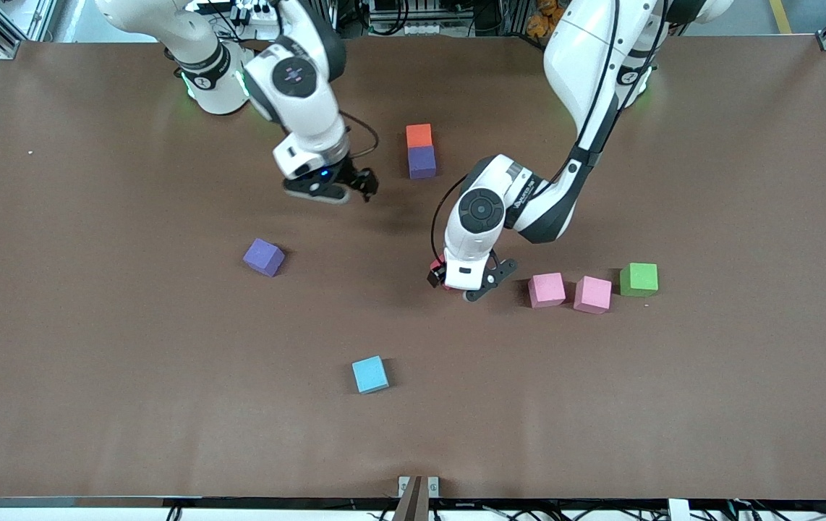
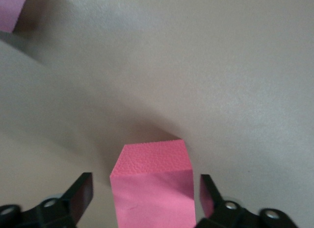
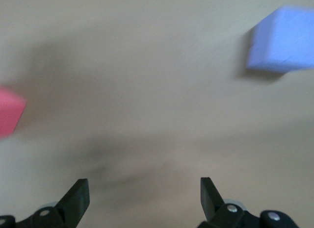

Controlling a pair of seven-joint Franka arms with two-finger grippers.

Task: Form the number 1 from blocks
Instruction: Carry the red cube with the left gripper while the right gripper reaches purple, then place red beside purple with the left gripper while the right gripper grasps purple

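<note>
**Ana:** Brown table from the front: an orange block touching a purple block just nearer the camera, a second purple block alone toward the right arm's end, and two pink blocks beside a green cube. A light-blue cube sits nearest the camera.

**Ben:** The claws?

**Ana:** The left claw is low over a red block, barely visible. The right claw hangs near the orange-purple pair.

**Ben:** Left wrist view?

**Ana:** The red block stands between the open fingers, gaps both sides, not gripped. Looks like matte foam: light, soft, grippy. I'd pinch flat opposite faces, mid-height, gently.

**Ben:** Right wrist view?

**Ana:** Right claw wide open, empty, over bare table; one purple block lies well off.
</note>
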